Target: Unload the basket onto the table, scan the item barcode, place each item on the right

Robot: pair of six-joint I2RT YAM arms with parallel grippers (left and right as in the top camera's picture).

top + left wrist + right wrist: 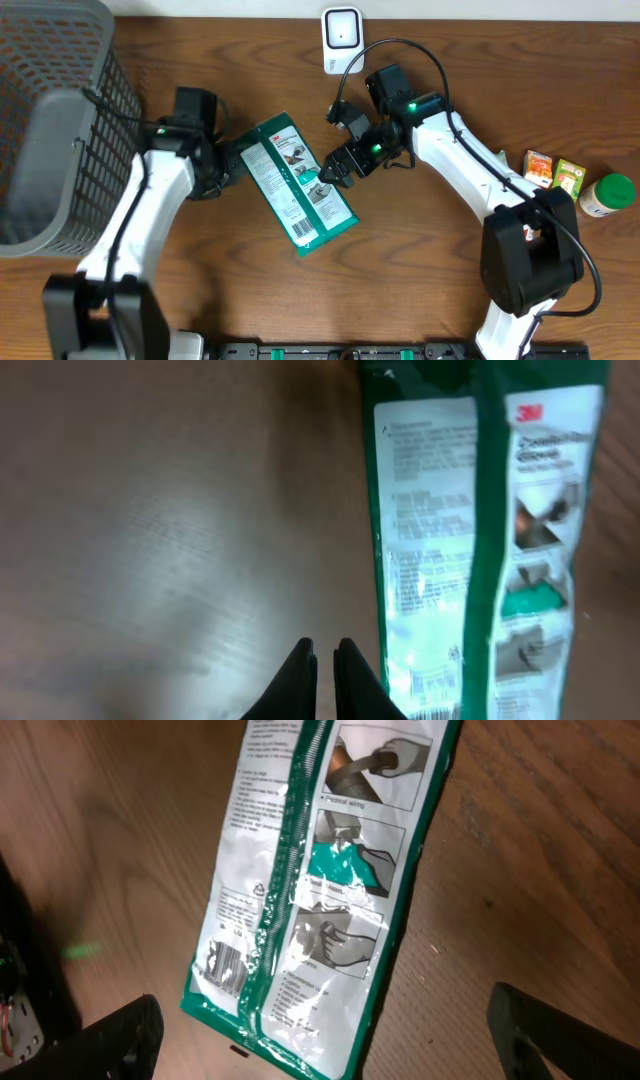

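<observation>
Closest to the lens in my left wrist view is my own left claw (322, 678). Its two black tips are pressed together with barely a hairline between them, and I can't see anything caught in there. The green packet (480, 540) lies flat on the wooden table (150, 540) just to the right of those tips. My right claw (325, 1035) is spread wide, one finger on either side of the packet's end, hanging over it.

Other stuff: the white scanner (341, 38) stands beyond the right claw, well apart, with only my own arm and its cable over that stretch. A grey mesh basket (50, 130) sits off to the left of the left claw. Far to the right of the right claw are two small cartons (552, 172), one orange and one green, and a green-lidded jar (608, 194).

Writing-wise, there's a red "3M" on the packet, and the small print is too blurry to read. The barcode (225, 965) faces up, close to one finger of the right claw.

The left forearm runs up the table with the wrist turned in toward the packet. The right arm arches up near the scanner, then folds back down.
</observation>
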